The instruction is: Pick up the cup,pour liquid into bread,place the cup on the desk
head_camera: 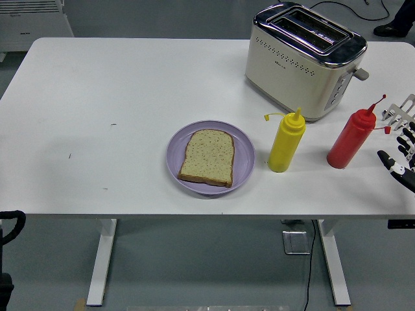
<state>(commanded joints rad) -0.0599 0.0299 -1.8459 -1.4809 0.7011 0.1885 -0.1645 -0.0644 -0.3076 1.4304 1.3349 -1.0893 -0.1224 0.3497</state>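
Nearest the table's front edge, a round lilac plate (176,144) holds a slice of brown-crusted bread (207,157), lying flat near the middle of the white table (97,97). Just right of it stands a yellow plastic squeeze bottle (286,142), upright, its cap hanging off to the left. Farther right is a red plastic squeeze bottle (351,138), also upright. The robot's right hand (401,150) comes in at the right edge, just beside the red bottle but not touching it, fingers spread and holding nothing. Behind the bottles sits a cream and chrome two-slot toaster (303,61).
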